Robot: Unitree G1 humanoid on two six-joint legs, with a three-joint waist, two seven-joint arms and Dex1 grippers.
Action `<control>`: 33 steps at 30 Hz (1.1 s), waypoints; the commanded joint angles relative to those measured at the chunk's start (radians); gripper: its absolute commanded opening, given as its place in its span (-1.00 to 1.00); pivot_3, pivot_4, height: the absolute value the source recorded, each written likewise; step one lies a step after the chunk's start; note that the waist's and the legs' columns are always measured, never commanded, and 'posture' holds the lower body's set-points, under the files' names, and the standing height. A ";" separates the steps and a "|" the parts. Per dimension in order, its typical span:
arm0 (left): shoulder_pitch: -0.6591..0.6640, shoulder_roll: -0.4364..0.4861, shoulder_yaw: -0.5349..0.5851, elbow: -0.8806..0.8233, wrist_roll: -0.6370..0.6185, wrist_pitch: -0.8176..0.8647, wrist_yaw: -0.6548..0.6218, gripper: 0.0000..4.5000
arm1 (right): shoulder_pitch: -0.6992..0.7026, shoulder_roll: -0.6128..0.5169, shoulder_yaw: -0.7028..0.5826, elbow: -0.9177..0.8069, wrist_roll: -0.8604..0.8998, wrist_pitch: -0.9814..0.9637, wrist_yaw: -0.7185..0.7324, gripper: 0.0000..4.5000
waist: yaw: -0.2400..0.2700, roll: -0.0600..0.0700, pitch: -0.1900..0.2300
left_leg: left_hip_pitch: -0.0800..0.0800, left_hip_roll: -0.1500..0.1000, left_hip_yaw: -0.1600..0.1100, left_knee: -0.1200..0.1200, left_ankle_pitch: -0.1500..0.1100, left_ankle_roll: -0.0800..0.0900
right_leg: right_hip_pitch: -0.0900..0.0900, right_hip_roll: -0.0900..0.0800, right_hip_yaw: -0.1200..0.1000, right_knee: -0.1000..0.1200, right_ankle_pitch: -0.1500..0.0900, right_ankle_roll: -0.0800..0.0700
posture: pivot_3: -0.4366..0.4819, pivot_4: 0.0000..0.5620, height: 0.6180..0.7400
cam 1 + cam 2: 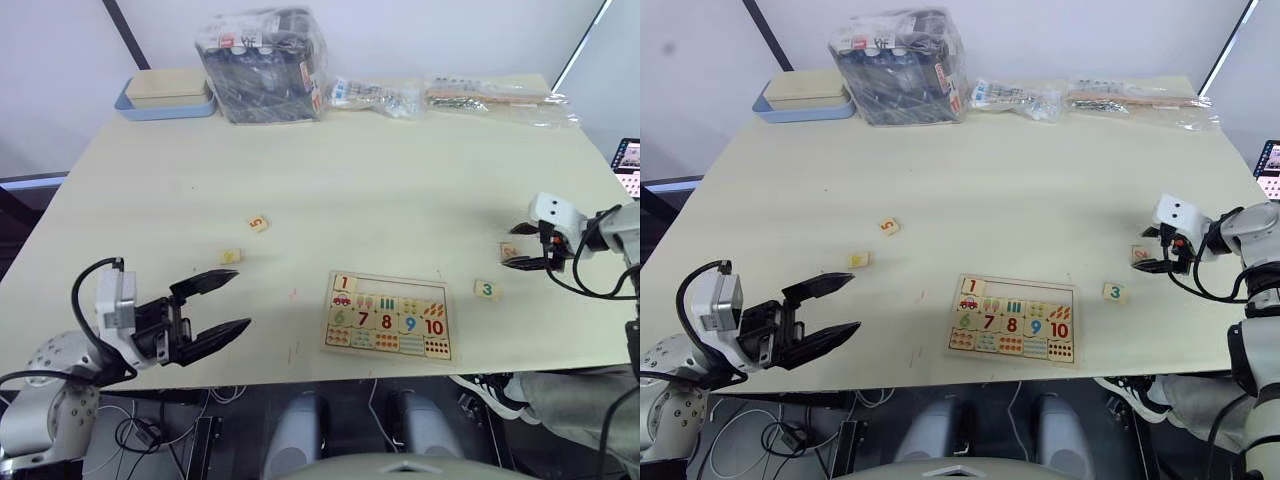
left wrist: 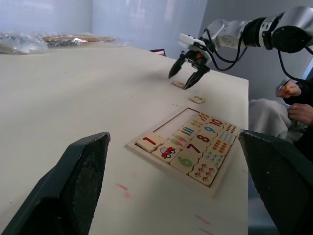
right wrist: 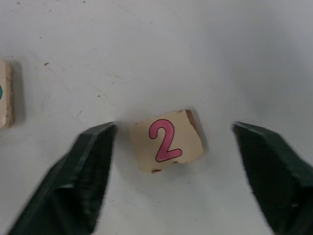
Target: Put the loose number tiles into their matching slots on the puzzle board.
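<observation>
On the bench (image 1: pixel 330 180), the right gripper (image 3: pixel 171 169) is hanging with fingers spread around the 2 tile (image 3: pixel 166 140). Uneven closing could be pushing it sideways. The left gripper (image 1: pixel 220 310) is gaping, empty.

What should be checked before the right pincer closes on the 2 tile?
1. Right pincer open: ok.
2. The 2 tile lies between its fingers: ok, though nearer one finger.
3. Tile flat on the table, digit up: ok.
4. The 3 tile apart from the grasp: ok.
5. Slot beside the seated 1 tile on the puzzle board empty: ok.
6. Left pincer open, away from the board: ok.
</observation>
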 commanded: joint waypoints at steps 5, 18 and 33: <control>-0.002 0.005 0.002 -0.081 -0.020 0.023 0.050 1.00 | 0.032 0.001 -0.035 0.021 -0.004 -0.024 -0.014 0.27 | 0.001 0.000 0.000 | 0.001 0.000 0.000 0.000 0.000 0.000 | 0.001 0.000 0.000 0.000 0.002 0.000 | -0.05 -0.47 1.00; -0.037 0.001 -0.030 -0.092 -0.018 0.041 0.087 1.00 | 0.160 0.008 -0.120 -0.064 0.050 0.046 -0.017 0.27 | 0.001 -0.002 -0.001 | 0.002 0.000 0.000 0.000 0.000 0.000 | 0.003 0.000 0.000 0.000 0.002 0.000 | -0.05 -0.47 1.00; -0.053 -0.006 -0.049 -0.072 -0.004 0.029 0.081 1.00 | 0.209 -0.005 -0.182 -0.161 0.096 0.108 -0.040 -0.39 | 0.002 -0.003 -0.002 | 0.003 0.000 0.000 0.000 0.000 0.000 | 0.003 0.000 0.000 0.000 0.002 0.000 | -0.05 -0.47 1.00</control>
